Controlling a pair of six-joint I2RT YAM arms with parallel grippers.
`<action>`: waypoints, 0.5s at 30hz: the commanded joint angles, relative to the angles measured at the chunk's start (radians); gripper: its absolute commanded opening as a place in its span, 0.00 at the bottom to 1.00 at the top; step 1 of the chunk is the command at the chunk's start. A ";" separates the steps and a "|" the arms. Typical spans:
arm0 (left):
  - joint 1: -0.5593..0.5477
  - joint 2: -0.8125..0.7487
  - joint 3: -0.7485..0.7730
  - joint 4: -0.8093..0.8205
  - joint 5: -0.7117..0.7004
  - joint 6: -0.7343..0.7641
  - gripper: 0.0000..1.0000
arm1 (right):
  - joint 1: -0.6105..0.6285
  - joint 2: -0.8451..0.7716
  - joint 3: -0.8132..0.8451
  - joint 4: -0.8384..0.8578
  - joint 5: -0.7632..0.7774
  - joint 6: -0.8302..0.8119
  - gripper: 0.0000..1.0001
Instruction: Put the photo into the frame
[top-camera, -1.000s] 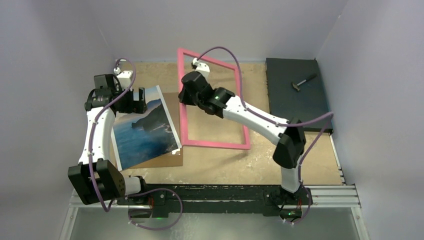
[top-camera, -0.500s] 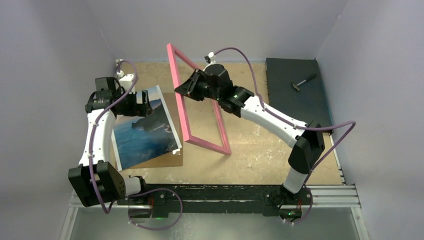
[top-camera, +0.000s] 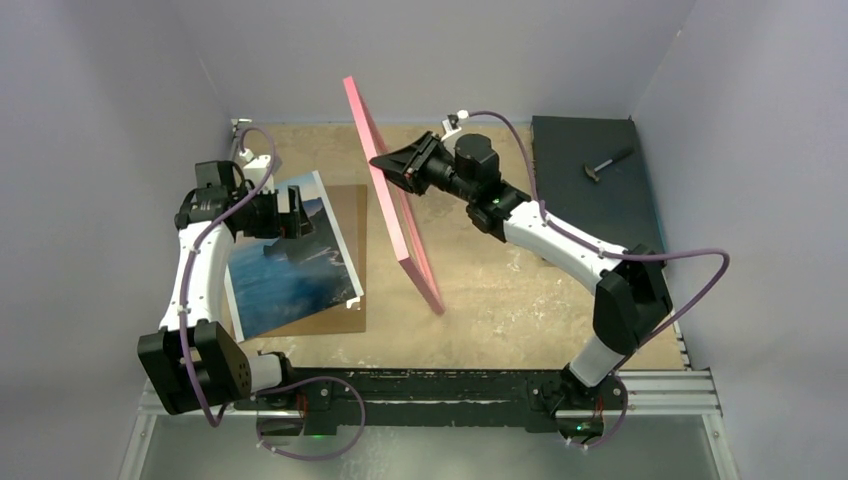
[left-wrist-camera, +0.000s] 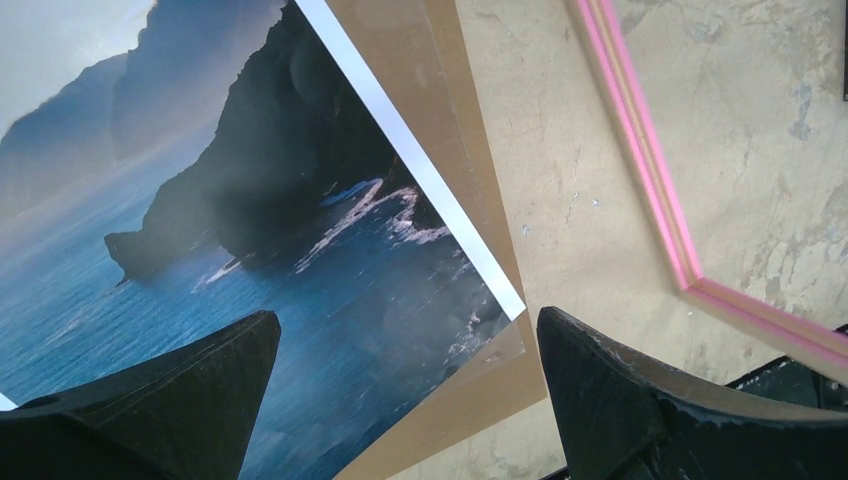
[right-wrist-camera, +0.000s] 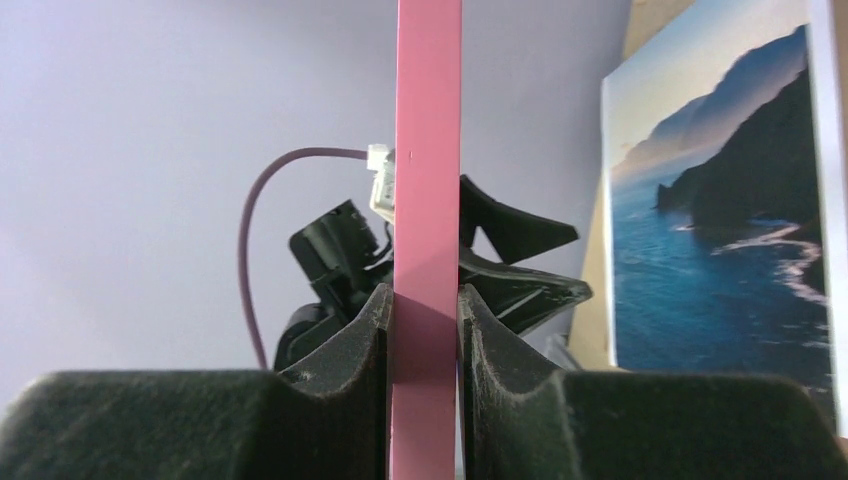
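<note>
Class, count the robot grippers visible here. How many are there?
2. The left gripper hovers open over the photo; the right gripper is shut on the frame.

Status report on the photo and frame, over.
Right gripper shut on frame rim, frame held up on edge. Left gripper open above photo. Photo flat on backing board, not yet framed. Nothing between them.

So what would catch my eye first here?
The pink frame, held up on edge over the middle of the table and pinched by the right claw. Left of it, a photo of dark sea cliffs lies on a brown board, with the left claw open above its corner.
</note>
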 joint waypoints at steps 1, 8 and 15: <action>0.007 -0.028 0.063 -0.017 0.033 -0.002 1.00 | 0.004 -0.003 0.030 0.203 -0.051 0.134 0.01; 0.008 -0.050 0.106 -0.032 0.069 -0.016 1.00 | -0.038 0.003 -0.021 0.257 -0.067 0.274 0.00; 0.007 -0.023 0.113 -0.019 0.078 -0.005 1.00 | -0.136 -0.047 -0.180 0.344 -0.101 0.318 0.00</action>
